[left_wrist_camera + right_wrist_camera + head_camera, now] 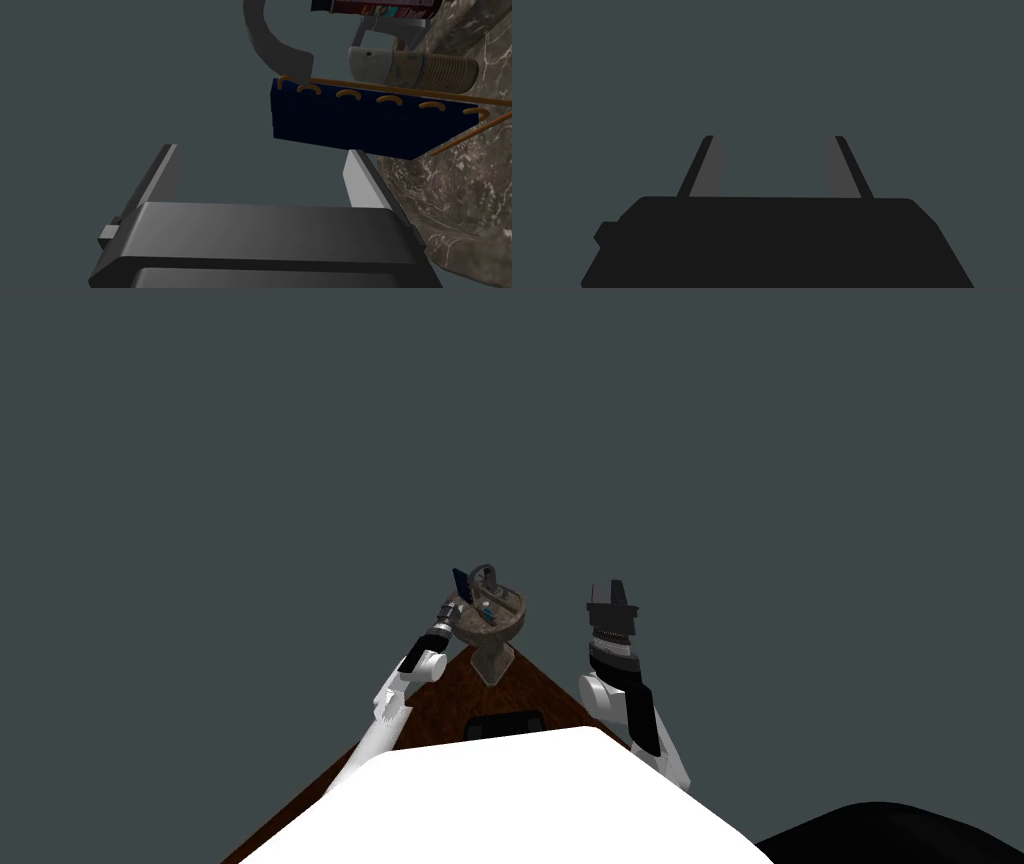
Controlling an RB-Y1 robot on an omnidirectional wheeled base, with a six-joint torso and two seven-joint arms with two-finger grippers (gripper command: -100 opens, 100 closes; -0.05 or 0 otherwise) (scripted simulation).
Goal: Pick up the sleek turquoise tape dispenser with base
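A small turquoise thing [487, 612], which I take for the tape dispenser, lies in the bowl of a brown marbled pedestal basin [492, 633]. My left gripper [452, 610] is at the basin's left rim. In the left wrist view this gripper [262, 160] stands open with nothing between its fingers. Just beyond its fingertips a dark blue block with orange loops [350, 122] overhangs the marbled rim [450, 200]. My right gripper [612, 593] is raised to the right of the basin, apart from it. Its fingers [772, 145] are open and empty.
A grey curved faucet [272, 45], a white and tan cylinder [410, 67] and a red can [380, 6] crowd the basin behind the blue block. The basin stands on a dark brown wooden surface [450, 703]. A black area [900, 833] lies at the lower right.
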